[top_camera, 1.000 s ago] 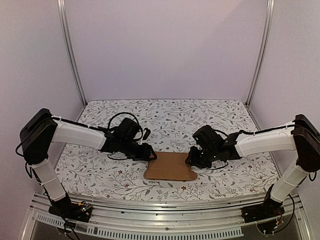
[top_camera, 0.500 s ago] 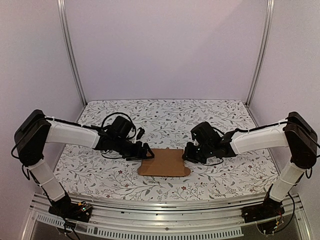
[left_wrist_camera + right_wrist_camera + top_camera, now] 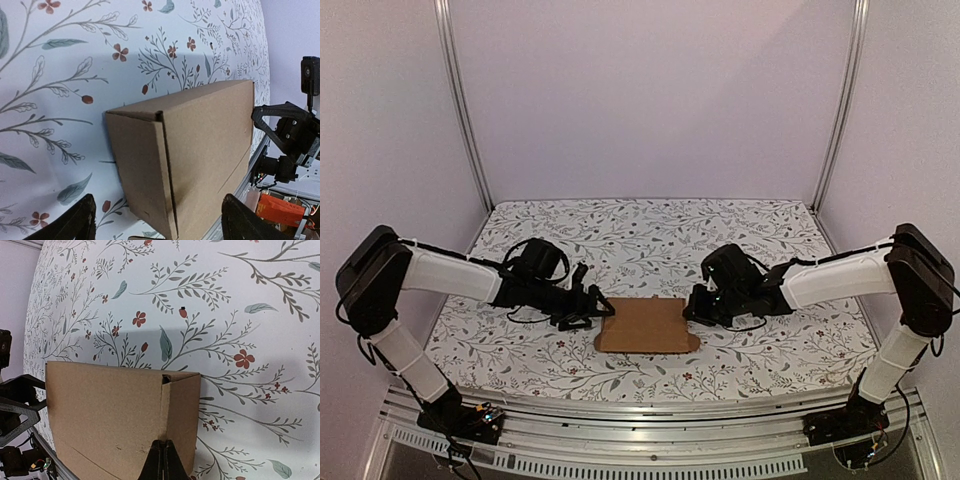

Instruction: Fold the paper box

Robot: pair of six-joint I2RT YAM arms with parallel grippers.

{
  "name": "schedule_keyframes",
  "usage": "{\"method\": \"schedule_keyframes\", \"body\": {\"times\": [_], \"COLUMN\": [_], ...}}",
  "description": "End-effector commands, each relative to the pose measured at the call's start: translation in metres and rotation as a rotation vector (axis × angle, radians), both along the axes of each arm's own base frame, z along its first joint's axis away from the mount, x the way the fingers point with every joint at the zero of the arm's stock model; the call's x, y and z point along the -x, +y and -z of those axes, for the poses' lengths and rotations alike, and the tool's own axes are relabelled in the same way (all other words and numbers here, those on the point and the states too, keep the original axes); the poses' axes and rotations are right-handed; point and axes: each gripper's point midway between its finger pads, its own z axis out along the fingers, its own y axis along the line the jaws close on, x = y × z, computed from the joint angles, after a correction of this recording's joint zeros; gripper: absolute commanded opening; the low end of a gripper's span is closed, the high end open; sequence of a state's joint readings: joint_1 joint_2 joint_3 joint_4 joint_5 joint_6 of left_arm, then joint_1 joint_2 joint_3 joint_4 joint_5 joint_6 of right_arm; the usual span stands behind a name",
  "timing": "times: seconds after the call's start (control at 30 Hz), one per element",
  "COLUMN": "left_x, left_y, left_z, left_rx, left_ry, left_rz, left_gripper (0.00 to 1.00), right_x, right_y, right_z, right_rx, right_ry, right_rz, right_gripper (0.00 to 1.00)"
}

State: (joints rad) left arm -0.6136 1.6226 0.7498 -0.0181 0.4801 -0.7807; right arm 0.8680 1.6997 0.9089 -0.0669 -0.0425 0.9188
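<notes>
The paper box [image 3: 645,325] lies on the table [image 3: 770,230], on its flowered cover, near the front edge and about midway between the two arms. From above it reads as a brown rectangle with its long sides running left to right and a small rounded tab at its near right corner. The wrist views show that it is not flat. A broad top panel meets a narrower end panel along a sharp crease, and the end panel stands up from the cover and throws a shadow beside it.

The left gripper [image 3: 599,308] sits low at the box's left end, just beside it. Its fingers [image 3: 75,225] are spread wide, one at each lower corner of the left wrist view. The box's end lies ahead of the gap, and neither finger touches the cardboard.

The right gripper [image 3: 692,307] is at the box's right end. Its two black tips are pressed tight together and lie over the corner where the top panel meets the right end panel. They seem to rest against the cardboard there, but from this angle I cannot tell whether a thin edge is nipped between them.

Each gripper shows beyond the far end of the box in the other's wrist view.
</notes>
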Motion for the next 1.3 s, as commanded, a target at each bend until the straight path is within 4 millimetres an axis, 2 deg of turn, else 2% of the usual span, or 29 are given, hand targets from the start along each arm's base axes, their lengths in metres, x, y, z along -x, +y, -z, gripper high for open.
{"method": "schedule_keyframes", "body": {"times": [0.0, 0.47, 0.8, 1.27], "left_x": [-0.002, 0.006, 0.010, 0.011], "left_y": [-0.007, -0.015, -0.026, -0.044], "left_z": [-0.012, -0.007, -0.011, -0.027], "left_rx": [0.130, 0.224, 0.320, 0.491], "left_ry": [0.024, 0.093, 0.132, 0.174], "left_rz": [-0.013, -0.006, 0.029, 0.066], "left_gripper": [0.85, 0.85, 0.82, 0.56], "right_x": [0.028, 0.042, 0.047, 0.049], "right_y": [-0.034, -0.054, -0.065, -0.066], "right_z": [0.046, 0.063, 0.070, 0.071], "right_rx": [0.140, 0.188, 0.211, 0.200], "right_ry": [0.125, 0.155, 0.158, 0.158], "right_rz": [-0.023, -0.019, -0.006, -0.001], "right_gripper": [0.00, 0.00, 0.00, 0.00]}}
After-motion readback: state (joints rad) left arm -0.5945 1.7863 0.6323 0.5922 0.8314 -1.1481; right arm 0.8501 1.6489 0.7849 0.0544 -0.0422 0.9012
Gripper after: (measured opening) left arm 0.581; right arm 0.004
